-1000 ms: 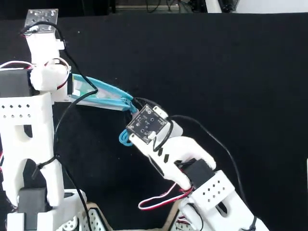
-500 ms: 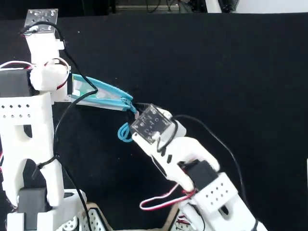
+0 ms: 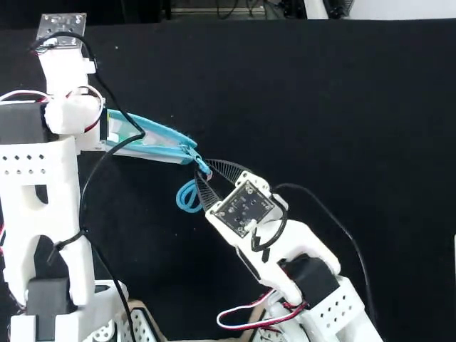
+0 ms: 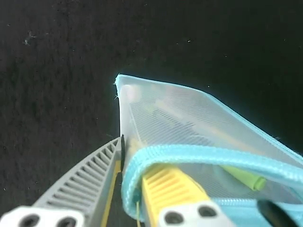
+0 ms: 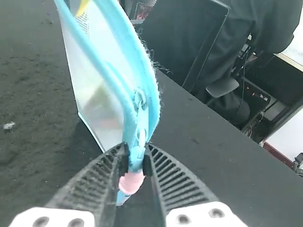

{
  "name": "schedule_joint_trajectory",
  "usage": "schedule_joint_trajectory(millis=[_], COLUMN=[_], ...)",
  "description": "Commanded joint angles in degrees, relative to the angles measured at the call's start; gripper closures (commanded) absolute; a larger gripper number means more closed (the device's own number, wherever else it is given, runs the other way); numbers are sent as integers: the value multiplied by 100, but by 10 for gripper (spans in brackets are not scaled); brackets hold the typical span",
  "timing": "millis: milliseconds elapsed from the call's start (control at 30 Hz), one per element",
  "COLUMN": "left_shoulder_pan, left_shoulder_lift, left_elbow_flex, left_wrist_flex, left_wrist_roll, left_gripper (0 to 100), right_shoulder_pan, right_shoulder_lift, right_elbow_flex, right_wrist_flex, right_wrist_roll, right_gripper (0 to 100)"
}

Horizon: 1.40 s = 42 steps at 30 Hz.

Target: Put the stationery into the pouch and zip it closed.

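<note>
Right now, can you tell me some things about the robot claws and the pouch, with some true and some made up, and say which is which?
1. The right claw is pinching the zipper pull of the pouch. True.
2. Nothing is holding the pouch. False: the left claw grips one end and the right claw grips the zipper pull at the other.
3. The table is black. True.
4. The pouch is trimmed in red. False: the trim is blue.
5. A green thing sits inside the pouch. True.
</note>
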Motion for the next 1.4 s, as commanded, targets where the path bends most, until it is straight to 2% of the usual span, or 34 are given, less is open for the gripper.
schedule_joint_trajectory(millis=[0,233,567,767,867,1000,1067,1133,1367], left_shoulder_pan=[31,31,57,769,866,708,585,382,-145], left_shoulder_lift=[-88,-97,-18,-9,114,378,492,580,677], left_elbow_flex=[-48,-136,-1051,-1121,-1077,-1121,-1077,-1059,-1112], left_wrist_flex=[35,9,-18,-158,-158,18,44,44,35], left_wrist_roll=[0,0,9,457,571,651,651,651,651], left_gripper=[968,967,966,966,966,960,921,890,888], right_shoulder_pan=[149,149,114,141,141,141,141,141,176], right_shoulder_lift=[-119,136,2018,2659,2914,3248,3415,3556,3644], right_elbow_flex=[-321,-1112,-3310,-4505,-4866,-5262,-5490,-5666,-5921], right_wrist_flex=[-149,-114,308,818,826,862,1011,1319,2602], right_wrist_roll=[-62,-62,-9,0,0,0,0,0,-9], right_gripper=[987,988,988,988,988,988,988,988,986])
